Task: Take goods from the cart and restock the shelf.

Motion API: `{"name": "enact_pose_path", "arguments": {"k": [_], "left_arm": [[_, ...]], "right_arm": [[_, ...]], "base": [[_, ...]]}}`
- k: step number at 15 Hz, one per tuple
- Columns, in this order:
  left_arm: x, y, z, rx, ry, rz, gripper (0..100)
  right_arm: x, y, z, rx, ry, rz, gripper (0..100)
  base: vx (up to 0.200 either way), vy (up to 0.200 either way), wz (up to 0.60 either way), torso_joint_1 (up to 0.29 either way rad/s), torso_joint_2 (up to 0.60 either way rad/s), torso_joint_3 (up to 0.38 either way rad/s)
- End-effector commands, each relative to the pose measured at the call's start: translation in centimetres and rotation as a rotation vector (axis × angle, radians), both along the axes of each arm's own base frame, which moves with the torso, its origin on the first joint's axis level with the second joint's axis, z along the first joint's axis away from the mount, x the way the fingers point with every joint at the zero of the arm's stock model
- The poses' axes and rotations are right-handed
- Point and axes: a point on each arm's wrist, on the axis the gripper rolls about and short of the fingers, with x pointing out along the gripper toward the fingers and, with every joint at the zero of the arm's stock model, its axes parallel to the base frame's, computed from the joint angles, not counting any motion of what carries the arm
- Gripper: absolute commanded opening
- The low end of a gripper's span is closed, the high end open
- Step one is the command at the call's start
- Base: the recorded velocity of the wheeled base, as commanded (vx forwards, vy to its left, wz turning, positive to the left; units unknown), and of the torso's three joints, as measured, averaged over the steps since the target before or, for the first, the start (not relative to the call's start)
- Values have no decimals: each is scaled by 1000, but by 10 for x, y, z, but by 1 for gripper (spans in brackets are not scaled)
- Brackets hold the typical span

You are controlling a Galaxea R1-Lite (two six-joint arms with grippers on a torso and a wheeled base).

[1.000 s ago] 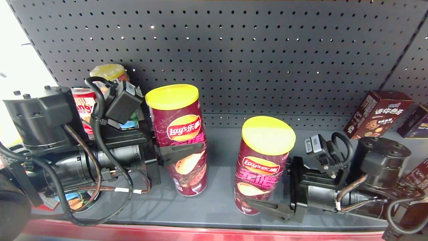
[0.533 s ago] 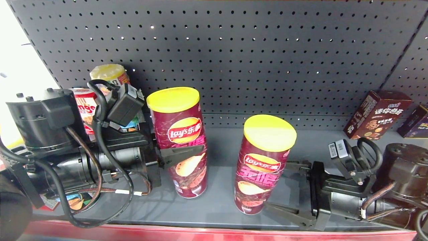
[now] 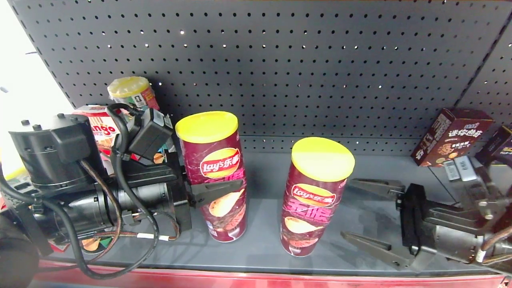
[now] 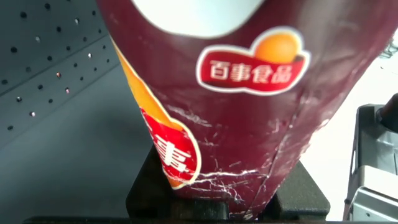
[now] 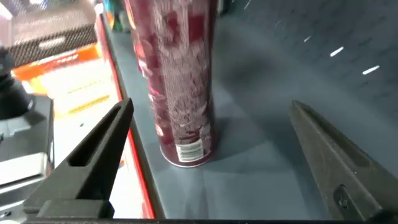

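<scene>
Left claw (image 3: 224,182) is clamping the tall maroon cardboard crisp tube with the flat yellow plastic lid (image 3: 216,160), centre-left of the head frame. The tube is standing upright on the grey metal shelf (image 3: 260,248). Cannot tell whether its base is sitting fully down.

Right claw (image 3: 348,209), lower right, is gaping wide with its fingers apart and gripping nothing. Its tips are lying just beside the second maroon tube with a yellow lid (image 3: 314,200), which is standing free at centre, close to the shelf's red front lip.

Risks, as I am judging them:
- The free tube is tall, narrow and probably light. A stray brush from a right finger is likely tipping it over the lip or into its neighbour.
- If the left claw is opening while that tube is tilted or off the shelf, it is toppling. Dragging the arm away before the fingers are clear is pulling it along.
- The left wrist is crowding the small yellow-lidded can (image 3: 130,90) at upper left and could be knocking it.

Look: both tubes are showing glossy maroon wrap and flat, seated lids. The left wrist view is showing white crease lines on the held one.
</scene>
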Motion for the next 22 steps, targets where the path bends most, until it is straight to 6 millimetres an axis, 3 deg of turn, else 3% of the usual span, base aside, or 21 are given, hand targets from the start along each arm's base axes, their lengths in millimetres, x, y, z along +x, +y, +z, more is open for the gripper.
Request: {"name": "enact_pose_path", "arguments": {"k": [1,3,5,8,10,12,15,22], "left_arm": [[2,-1,-1,-4,-3,2,0],[3,-1,-2,-4,-2,2,0],[3,-1,-2,-2,0,0,0],[5,-2,-3,0,4,-3,0],[5,-2,-6,6,8,-2,0],[5,-3,-5,6,6,-7,0],[9,-5,-7,0,-11,-7,0],[13,-6,-19,-23,-49,-2,0]], "right_arm": [[-40,-36,30,69,-141,-97,100],[-71,-57,44,92,-181,-220,100],[-120,-78,42,112,-150,-357,100],[-185,-101,-3,87,-39,-528,100],[-214,-111,-35,84,17,-624,100],[-216,-116,-47,107,57,-745,100],[-204,-116,-91,68,153,-859,100],[-202,-116,-91,94,143,-802,100]], "base": [[0,0,0,0,0,0],[0,0,0,0,0,0],[0,0,0,0,0,0],[0,0,0,0,0,0],[0,0,0,0,0,0],[0,0,0,0,0,0],[0,0,0,0,0,0],[0,0,0,0,0,0]]}}
